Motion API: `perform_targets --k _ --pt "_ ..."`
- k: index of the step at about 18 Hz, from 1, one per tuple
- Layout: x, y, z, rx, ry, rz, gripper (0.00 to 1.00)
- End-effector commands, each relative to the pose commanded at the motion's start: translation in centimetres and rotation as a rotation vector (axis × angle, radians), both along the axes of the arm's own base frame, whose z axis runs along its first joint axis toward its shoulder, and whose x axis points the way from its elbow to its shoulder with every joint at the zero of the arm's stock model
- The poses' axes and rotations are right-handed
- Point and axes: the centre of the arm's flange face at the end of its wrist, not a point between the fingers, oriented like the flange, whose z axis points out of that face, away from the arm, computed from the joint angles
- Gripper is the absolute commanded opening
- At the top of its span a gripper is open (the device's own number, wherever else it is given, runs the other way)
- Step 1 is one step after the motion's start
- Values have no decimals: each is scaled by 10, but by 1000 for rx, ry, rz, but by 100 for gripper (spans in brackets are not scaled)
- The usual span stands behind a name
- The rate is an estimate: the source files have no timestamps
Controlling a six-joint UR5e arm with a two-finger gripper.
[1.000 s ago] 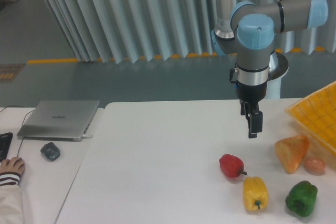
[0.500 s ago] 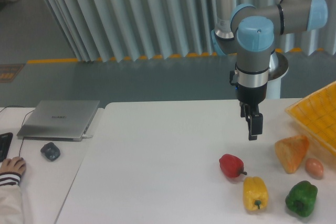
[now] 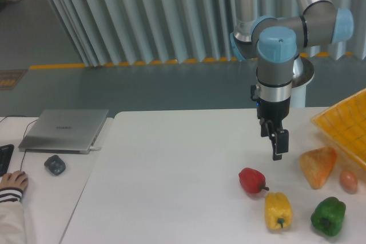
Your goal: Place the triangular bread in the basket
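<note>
A: Fixed cam shows the triangular bread (image 3: 318,166) lying on the white surface (image 3: 171,187), right side, just below the basket (image 3: 345,130) and not in it. So nothing delivered yet.

B: Hand?

A: The hand (image 3: 277,148) hangs over the surface w/ fingers pointing down, left of the bread and apart from it. It carries nothing. The fingers are spread wide open.

B: What's left, then?

A: Pretty much all of it, I'd say: shift right over the bread, drop, grip it, lift, carry up-right to the basket, let go. Only a corner of the basket shows at the frame's right edge, so the drop spot is partly out of view.

B: Anything in the way?

A: Crowded patch. A small tan ball (image 3: 348,181) sits just beside the bread's lower right, maybe touching it. Green pepper (image 3: 328,216) is near, below. Yellow pepper (image 3: 278,211) and red pepper (image 3: 251,180) lie lower left, the red one nearly under the hand. Path across to the bread looks open above them. Main risk is nudging the ball when closing on the wedge.

B: Elsewhere?

A: Laptop (image 3: 64,130), mouse (image 3: 55,164) and a person's hand (image 3: 11,182) far left. No bearing on this.
</note>
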Motion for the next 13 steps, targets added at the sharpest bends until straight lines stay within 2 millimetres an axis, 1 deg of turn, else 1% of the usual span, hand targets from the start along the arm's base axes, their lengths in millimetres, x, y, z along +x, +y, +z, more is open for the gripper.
perform_targets --k 1,2,3,10,13 --pt "-3 -2 0 -2 8 15 100" --pt "-6 -4 5 -1 21 23 100" --pt "-13 -10 9 -7 37 52 100" --pt "-22 -16 10 -6 31 119 100" --pt "-31 -19 15 9 25 185 100"
